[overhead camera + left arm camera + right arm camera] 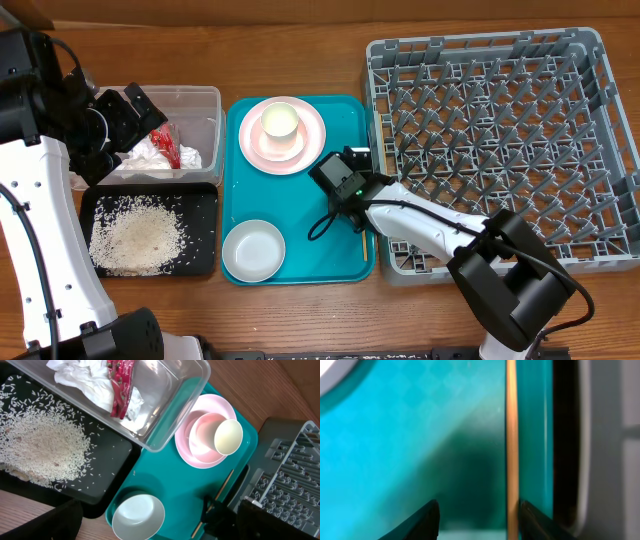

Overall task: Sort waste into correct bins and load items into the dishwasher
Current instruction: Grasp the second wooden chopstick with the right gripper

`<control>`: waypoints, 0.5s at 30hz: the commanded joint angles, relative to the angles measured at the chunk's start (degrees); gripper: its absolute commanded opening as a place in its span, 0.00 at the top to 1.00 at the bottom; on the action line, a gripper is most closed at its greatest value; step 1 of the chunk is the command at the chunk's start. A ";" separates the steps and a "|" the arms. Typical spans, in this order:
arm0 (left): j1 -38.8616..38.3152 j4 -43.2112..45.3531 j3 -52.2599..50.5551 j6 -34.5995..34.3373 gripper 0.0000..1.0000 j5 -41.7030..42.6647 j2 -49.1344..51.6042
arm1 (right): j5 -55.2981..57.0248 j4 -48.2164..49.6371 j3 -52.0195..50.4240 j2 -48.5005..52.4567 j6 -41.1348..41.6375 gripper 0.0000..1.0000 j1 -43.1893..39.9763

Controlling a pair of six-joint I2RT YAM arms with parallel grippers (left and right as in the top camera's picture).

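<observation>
Wooden desk (300, 60), viewed overhead. One teal tray (310, 230) at centre carries one pink plate (185, 455) at 12 o'clock, with one pale bowl (199, 437) and one cup (228, 436) stacked on it. A second bowl (253, 250) sits at 7, one wooden stick (511, 435) at 3. One clear tub (200, 92) at 10 holds one napkin (150, 153) and one red wrapper (166, 142). One black tray (200, 230) at 8 holds rice (135, 238). One grey rack (500, 140) at 3. Left gripper (135, 115) hangs above the tub, jaws apart. Right gripper (477, 515) jaws are apart beside the stick.

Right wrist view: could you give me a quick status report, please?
Right gripper open, straddling chopstick on teal tray. Left gripper open above clear tub. Dish rack unloaded. Tray wall crowds chopstick.
</observation>
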 commanded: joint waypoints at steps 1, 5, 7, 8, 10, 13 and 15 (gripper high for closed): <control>0.24 0.09 0.74 1.05 0.00 0.39 -0.07 | -2.84 0.44 -0.70 -1.31 0.74 0.46 -0.15; 0.24 0.09 0.74 1.05 0.00 0.39 -0.07 | -5.86 0.83 -0.70 -1.31 2.19 0.44 -0.15; 0.24 0.09 0.74 1.05 0.00 0.39 -0.07 | -8.15 1.86 -0.70 -1.31 2.16 0.45 -0.15; 0.24 0.09 0.74 1.05 0.00 0.39 -0.07 | -8.76 2.27 -0.70 -1.31 2.16 0.51 -0.15; 0.24 0.09 0.74 1.05 0.00 0.39 -0.07 | -8.79 2.54 -0.70 -1.31 2.12 0.57 -0.15; 0.24 0.09 0.74 1.05 0.00 0.39 -0.07 | -8.50 2.14 -0.70 -1.31 1.86 0.62 -0.17; 0.24 0.09 0.74 1.05 0.00 0.39 -0.07 | -8.35 2.05 -0.70 -1.31 1.86 0.62 -0.17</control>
